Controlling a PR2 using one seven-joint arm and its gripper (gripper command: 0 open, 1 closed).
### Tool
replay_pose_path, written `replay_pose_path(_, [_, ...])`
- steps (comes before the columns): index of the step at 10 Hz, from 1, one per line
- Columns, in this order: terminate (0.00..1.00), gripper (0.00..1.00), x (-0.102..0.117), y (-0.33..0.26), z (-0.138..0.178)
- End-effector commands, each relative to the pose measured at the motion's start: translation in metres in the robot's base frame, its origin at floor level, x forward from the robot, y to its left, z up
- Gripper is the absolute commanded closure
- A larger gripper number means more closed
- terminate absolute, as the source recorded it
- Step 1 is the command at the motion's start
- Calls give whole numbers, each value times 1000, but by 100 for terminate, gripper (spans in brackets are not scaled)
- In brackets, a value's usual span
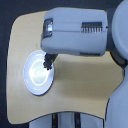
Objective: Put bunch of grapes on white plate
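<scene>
Grapes, a small dark bunch of grapes [48,63], hang at the upper right edge of the white plate [35,80], in the left half of the frame. Reading from the left: the light wooden table [85,85] begins with a rounded corner at upper left; the plate lies on it at centre left, round and glossy, with a raised rim. The bunch overlaps the plate's rim on its right side, and I cannot tell whether it touches the plate or hangs just above it. The gripper [48,56] sits directly above the bunch, mostly hidden under the large grey forearm [75,32] that fills the upper centre and right. Its fingers are too small and dark to separate from the berries, so whether they are clamped on the bunch or apart cannot be told.

Risk, as a judgement: the bunch lies over the rim rather than the plate's centre. Released here, it could tip off the raised ring and roll onto the table to the right. A shift toward the frame's lower left would lessen that.
</scene>
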Motion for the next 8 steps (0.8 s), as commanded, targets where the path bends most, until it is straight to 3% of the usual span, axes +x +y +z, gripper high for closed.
replay_pose_path(1, [0, 100, -23, 73, -41])
replay_pose_path(8, [0, 100, -35, 92, -70])
